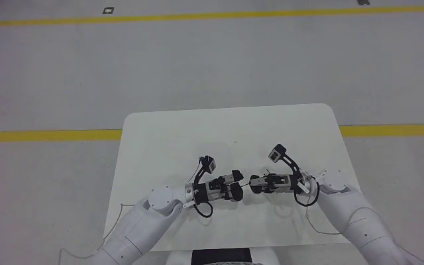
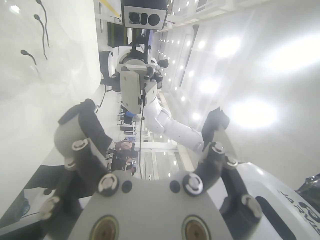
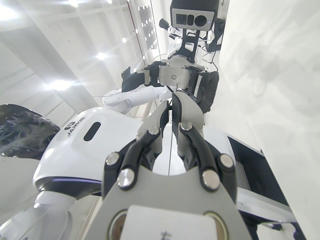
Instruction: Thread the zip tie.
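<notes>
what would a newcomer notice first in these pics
Two grippers meet nose to nose over the near middle of the white table. The right gripper has its jaws shut on a thin black zip tie, aimed at the left gripper, whose jaws stand wide open. Three spare zip ties lie on the table nearby.

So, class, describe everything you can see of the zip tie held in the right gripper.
The zip tie is a thin, dark, straight strip, plastic by its look. The right gripper is shut on one end and holds it over the white table. Its free length points across to the left gripper and runs between that gripper's open fingers without visibly touching them. Its head is too small to make out.
</notes>
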You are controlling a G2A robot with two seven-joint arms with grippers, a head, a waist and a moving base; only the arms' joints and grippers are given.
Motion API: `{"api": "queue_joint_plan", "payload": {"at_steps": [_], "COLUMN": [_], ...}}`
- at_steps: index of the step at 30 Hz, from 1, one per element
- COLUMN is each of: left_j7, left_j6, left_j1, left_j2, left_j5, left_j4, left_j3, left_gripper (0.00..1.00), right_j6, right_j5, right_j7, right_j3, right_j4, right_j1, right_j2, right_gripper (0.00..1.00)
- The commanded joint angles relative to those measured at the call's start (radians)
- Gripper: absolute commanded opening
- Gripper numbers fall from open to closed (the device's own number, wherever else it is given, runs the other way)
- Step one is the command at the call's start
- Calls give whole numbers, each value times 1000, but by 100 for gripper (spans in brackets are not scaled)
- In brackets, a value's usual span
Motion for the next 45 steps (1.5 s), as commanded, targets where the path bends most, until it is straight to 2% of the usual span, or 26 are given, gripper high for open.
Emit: {"api": "queue_joint_plan", "payload": {"at_steps": [1,6,8,13,14,15,16,18,27,45], "left_j7": [0,0,23,33,33,33,33,36,50,50], "left_j6": [0,0,5,2,3,3,4,9,6,16], "left_j1": [0,0,3,2,0,-1,-2,-6,-8,-11], "left_j2": [0,0,-1,1,1,1,1,2,5,13], "left_j5": [0,0,2,0,1,2,3,12,14,14], "left_j4": [0,0,-8,-10,-10,-10,-9,-6,-2,-1], "left_j3": [0,0,5,10,11,12,14,18,25,38], "left_gripper": [100,100,100,100,95,72,55,39,2,0], "right_j6": [0,0,0,14,16,18,18,20,24,26], "right_j5": [2,2,2,-31,-34,-36,-38,-45,-71,-74], "right_j7": [0,0,0,-59,-62,-65,-67,-73,-91,-89], "right_j3": [-1,-1,-1,3,5,7,8,11,22,31], "right_j4": [0,0,0,-30,-31,-31,-32,-34,-40,-47], "right_j1": [1,1,1,-17,-20,-22,-23,-26,-36,-40], "right_j2": [0,0,0,0,1,1,1,2,3,-1], "right_gripper": [0,0,0,0,0,0,0,0,0,0]}}
